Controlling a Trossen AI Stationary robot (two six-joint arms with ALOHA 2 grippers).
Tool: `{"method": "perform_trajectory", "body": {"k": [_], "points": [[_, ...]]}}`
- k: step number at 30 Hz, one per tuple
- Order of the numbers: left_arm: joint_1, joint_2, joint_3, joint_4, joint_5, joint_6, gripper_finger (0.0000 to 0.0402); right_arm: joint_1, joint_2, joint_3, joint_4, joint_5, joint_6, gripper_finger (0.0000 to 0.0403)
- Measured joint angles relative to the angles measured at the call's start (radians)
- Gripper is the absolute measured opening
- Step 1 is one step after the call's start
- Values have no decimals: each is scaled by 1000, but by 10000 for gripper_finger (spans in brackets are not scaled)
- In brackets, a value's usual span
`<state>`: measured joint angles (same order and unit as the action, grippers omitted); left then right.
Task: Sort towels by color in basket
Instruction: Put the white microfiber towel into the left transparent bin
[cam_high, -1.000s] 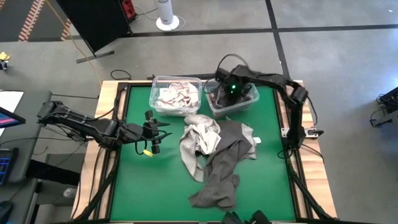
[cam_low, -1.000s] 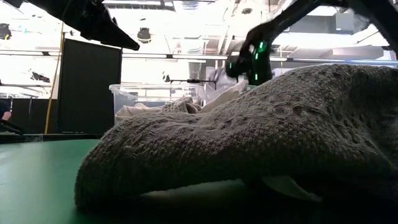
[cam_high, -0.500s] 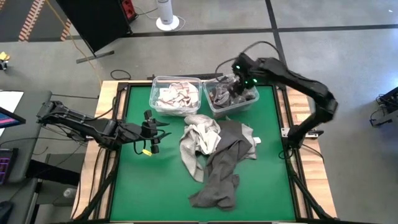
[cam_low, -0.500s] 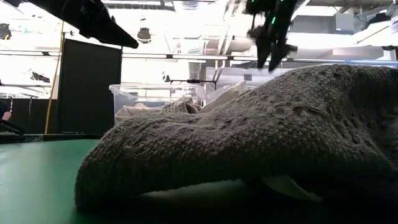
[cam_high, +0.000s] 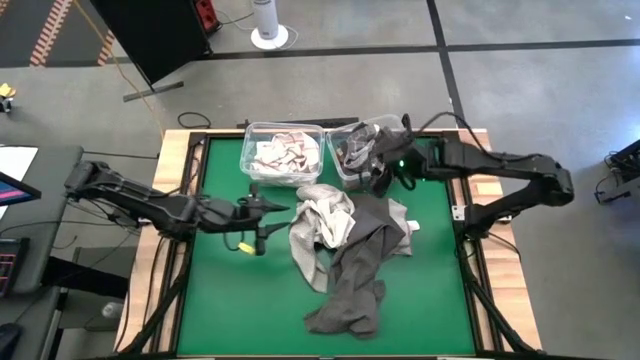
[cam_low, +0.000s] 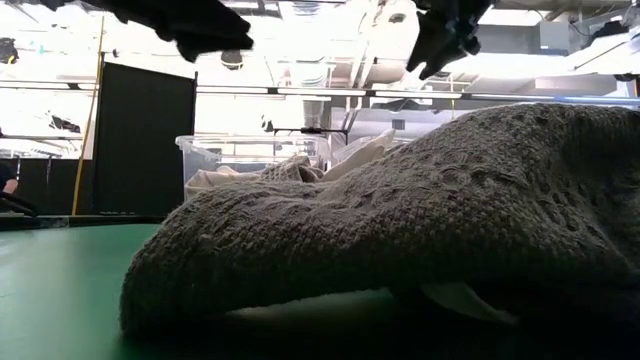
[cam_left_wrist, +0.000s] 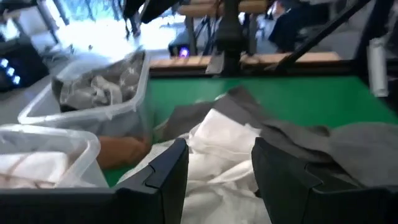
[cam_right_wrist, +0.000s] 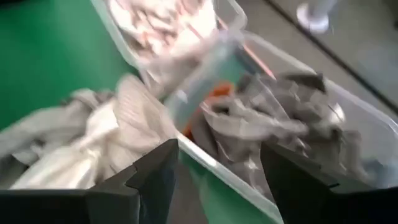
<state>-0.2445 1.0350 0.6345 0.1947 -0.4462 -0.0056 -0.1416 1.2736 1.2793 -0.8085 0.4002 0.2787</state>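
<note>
While the towel pile lies heaped on the green table, two clear bins are seen at the table's far edge behind it. The bin farther from the right arm holds light, patterned cloth, and the bin beside it holds dark grey cloth. Within the pile, a white towel is bunched on the side nearest the bins, and a long dark grey towel trails away from it toward the near edge. A patch of orange cloth is glimpsed low against the dark-cloth bin, just beside the pile.

The left gripper is held just beside the white towel, on the side away from the right arm; its fingers are spread, with nothing between them. The right gripper is held above the near edge of the dark-cloth bin, just behind the pile; its fingers are likewise spread and empty.
</note>
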Motion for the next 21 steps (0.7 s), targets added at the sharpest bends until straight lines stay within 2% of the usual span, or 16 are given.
{"method": "perform_trajectory", "body": {"k": [3, 5, 11, 17, 21], "points": [[24, 107, 56, -3, 11, -23, 169, 37, -20, -105, 172, 13, -29, 260], [29, 178, 95, -3, 57, -17, 169, 53, -20, -170, 272, 17, -41, 260], [33, 380, 255, -48, 107, -10, 169, 65, -9, -274, 441, 62, -40, 260], [27, 573, 395, -215, 128, 43, 169, 92, -19, -293, 440, 152, -18, 260], [27, 677, 452, -242, 127, 66, 169, 126, -20, -293, 425, 200, -16, 260]]}}
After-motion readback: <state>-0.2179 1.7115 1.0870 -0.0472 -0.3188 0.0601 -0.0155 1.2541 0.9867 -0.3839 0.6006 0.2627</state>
